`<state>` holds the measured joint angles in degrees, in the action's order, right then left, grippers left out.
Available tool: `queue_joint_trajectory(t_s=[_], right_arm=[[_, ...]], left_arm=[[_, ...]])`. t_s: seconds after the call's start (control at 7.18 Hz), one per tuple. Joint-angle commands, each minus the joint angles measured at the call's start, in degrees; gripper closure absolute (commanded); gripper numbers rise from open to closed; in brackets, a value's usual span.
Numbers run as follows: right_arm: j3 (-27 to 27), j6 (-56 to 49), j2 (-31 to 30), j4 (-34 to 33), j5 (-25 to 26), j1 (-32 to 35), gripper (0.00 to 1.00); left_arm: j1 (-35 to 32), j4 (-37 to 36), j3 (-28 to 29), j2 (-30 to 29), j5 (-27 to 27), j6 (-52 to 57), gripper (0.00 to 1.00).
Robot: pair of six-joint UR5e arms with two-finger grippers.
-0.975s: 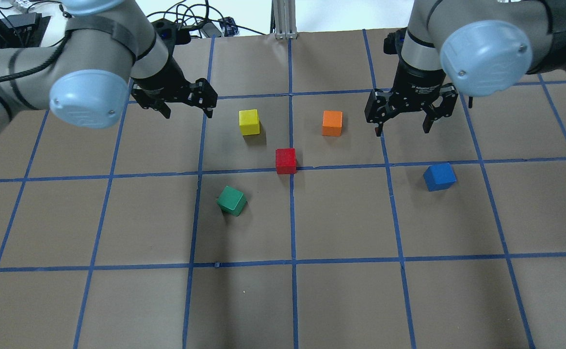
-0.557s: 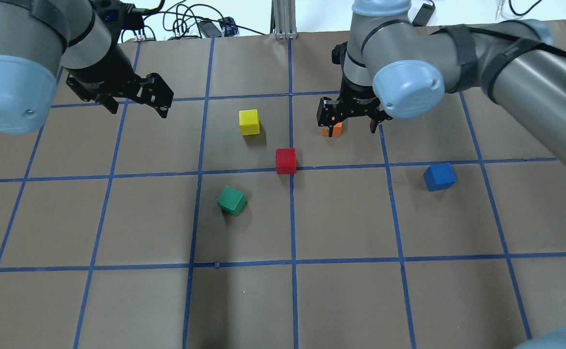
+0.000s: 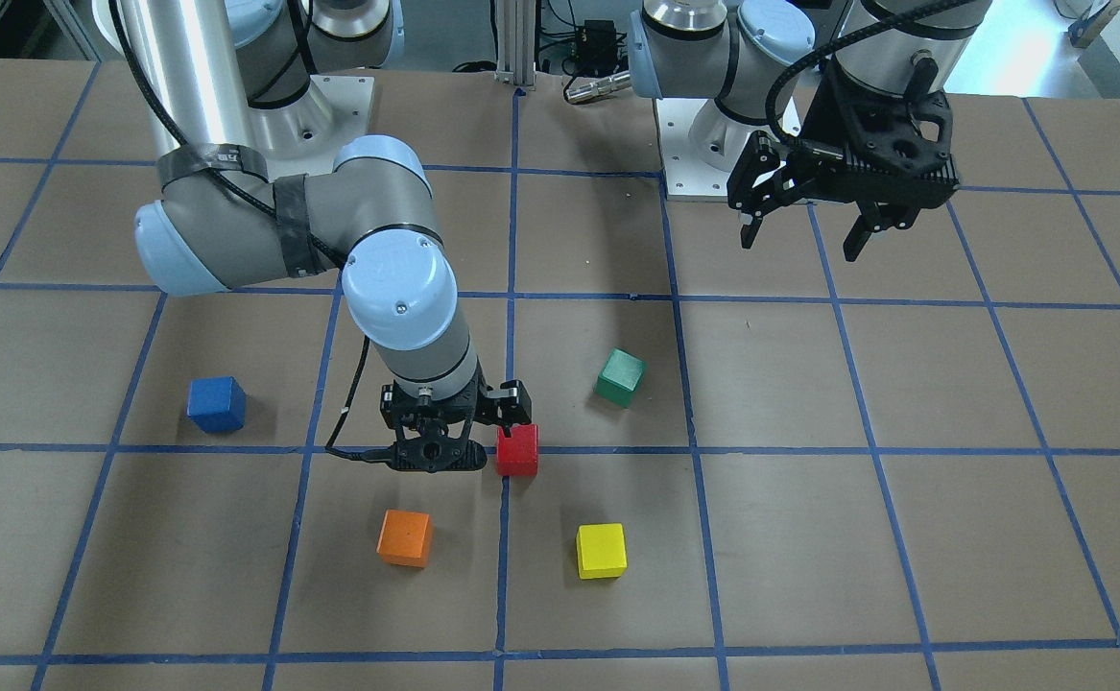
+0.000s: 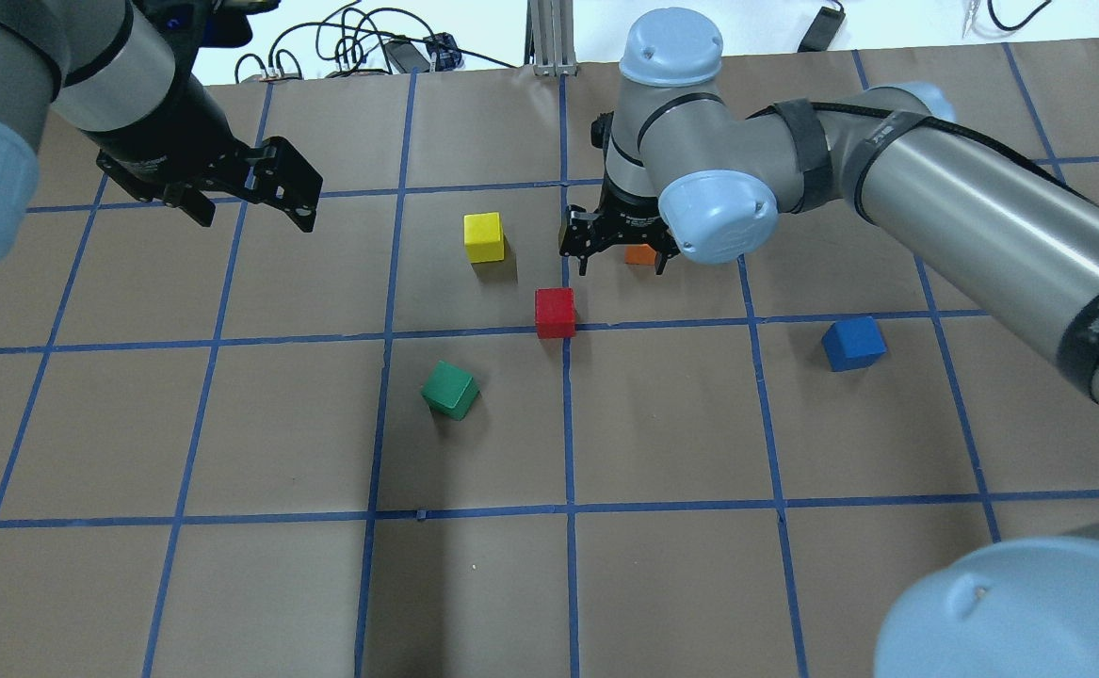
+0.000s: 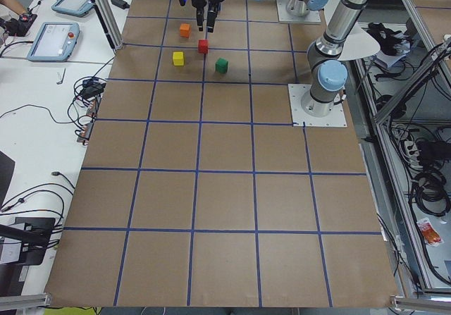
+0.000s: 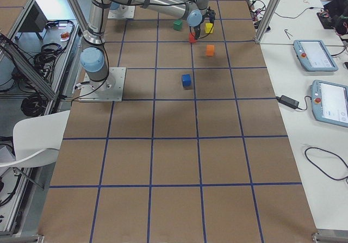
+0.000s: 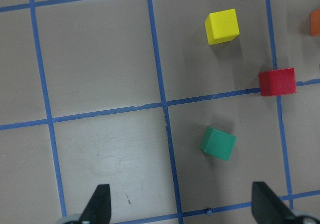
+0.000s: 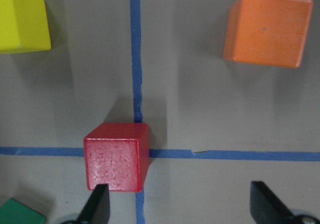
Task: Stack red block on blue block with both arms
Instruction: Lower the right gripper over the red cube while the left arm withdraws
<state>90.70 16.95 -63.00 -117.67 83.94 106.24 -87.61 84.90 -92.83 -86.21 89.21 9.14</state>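
Note:
The red block (image 4: 555, 313) sits on a blue tape crossing near the table's middle. It also shows in the front view (image 3: 517, 450) and the right wrist view (image 8: 116, 156). The blue block (image 4: 853, 343) lies alone to the right, also seen in the front view (image 3: 216, 403). My right gripper (image 4: 620, 264) is open and empty, low over the table between the red and orange blocks. In its wrist view (image 8: 180, 204) the red block is just inside the left fingertip (image 8: 97, 206). My left gripper (image 4: 254, 218) is open and empty, high at the far left.
An orange block (image 4: 641, 254) is partly hidden behind my right gripper. A yellow block (image 4: 484, 237) lies behind and left of the red one. A green block (image 4: 450, 390) lies in front and left, turned at an angle.
My right gripper has swung left, from right of the orange block to beside the red block. My left gripper has moved left, away from the blocks. No block has moved.

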Motion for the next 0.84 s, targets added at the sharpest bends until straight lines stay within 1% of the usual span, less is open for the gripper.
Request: queue_joint_trajectory(t_s=[0.0, 0.14, 0.28, 0.42, 0.56, 0.7], right_arm=[[-0.1, 3.0, 1.9, -2.1, 0.0, 2.6, 0.0], [-0.1, 3.1, 2.7, -2.2, 0.0, 2.7, 0.0], [0.0, 3.1, 3.2, -3.7, -0.1, 3.1, 0.0], [-0.1, 3.2, 4.5, -5.2, -0.1, 4.2, 0.0], [-0.1, 3.1, 5.0, -5.7, -0.1, 4.5, 0.0], [0.0, 3.1, 5.5, -5.8, 0.0, 4.5, 0.0]], left_arm=[[0.4, 2.3, 4.1, -2.3, 1.1, -0.9, 0.0], [0.2, 5.9, 8.6, -5.0, 1.1, -1.1, 0.0], [0.2, 9.4, 12.4, -6.7, 1.1, -1.1, 0.0], [0.1, 9.5, 14.3, -8.2, 1.1, -1.0, 0.0], [-0.1, 9.4, 14.4, -8.4, 1.2, -1.0, 0.0], [-0.2, 9.6, 14.2, -7.9, 2.7, -0.9, 0.0]])
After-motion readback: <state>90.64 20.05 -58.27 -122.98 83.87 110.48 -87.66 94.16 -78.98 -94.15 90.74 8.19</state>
